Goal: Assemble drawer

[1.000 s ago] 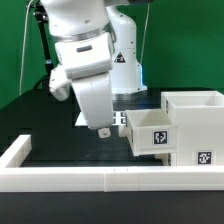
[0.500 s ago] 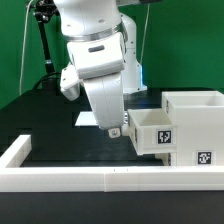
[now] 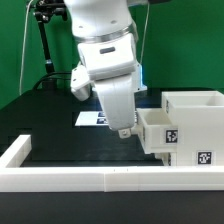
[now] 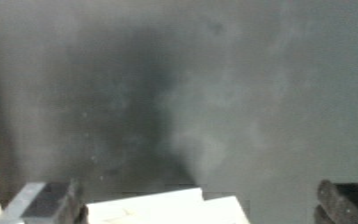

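Note:
The drawer's large white case [image 3: 196, 112] stands at the exterior view's right, with a tag low on its front. One small white tray [image 3: 160, 131] with a tag on its side sits partly inside the case's left opening. My gripper [image 3: 125, 129] hangs just left of the tray, its tips at the tray's outer end. In the wrist view the gripper [image 4: 195, 210] is open, with its fingers [image 4: 43, 205] wide apart. A white tray corner [image 4: 158, 208] lies between them, touching neither. The second tray is in the case below the first, partly in view.
A low white rim [image 3: 80, 181] runs along the black table's front and left edges. The marker board [image 3: 92, 118] lies flat behind the arm. A green wall and a black stand are at the back.
The arm has moved toward the exterior view's right, and the tray has slid the same way, further into the case.

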### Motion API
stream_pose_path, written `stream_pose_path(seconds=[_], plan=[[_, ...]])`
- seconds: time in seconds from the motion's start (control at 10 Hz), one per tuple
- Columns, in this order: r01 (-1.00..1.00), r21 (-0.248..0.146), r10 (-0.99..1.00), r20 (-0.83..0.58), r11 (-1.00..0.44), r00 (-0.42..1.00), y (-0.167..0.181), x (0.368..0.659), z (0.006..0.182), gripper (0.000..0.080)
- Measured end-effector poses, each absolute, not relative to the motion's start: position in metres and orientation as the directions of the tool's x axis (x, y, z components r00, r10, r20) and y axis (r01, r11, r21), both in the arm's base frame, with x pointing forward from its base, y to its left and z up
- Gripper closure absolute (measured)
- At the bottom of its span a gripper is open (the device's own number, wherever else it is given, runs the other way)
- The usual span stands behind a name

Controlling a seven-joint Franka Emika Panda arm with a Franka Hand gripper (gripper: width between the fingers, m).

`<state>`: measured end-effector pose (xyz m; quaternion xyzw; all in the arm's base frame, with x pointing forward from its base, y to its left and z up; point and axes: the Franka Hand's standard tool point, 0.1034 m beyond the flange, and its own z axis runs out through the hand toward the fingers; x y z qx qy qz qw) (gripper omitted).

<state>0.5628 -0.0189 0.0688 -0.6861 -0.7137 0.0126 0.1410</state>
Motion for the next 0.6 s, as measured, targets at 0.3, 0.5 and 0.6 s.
stream_pose_path(seconds=[0.3, 0.5, 0.6], plan=[[0.973, -0.226, 0.983, 0.182, 0.038, 0.004, -0.005, 0.559, 0.067, 0.015], [0.972, -0.235, 0.983, 0.183, 0.024, 0.02, 0.01, 0.557, 0.067, 0.015], [0.971, -0.238, 0.983, 0.182, 0.014, 0.03, 0.018, 0.557, 0.067, 0.015]])
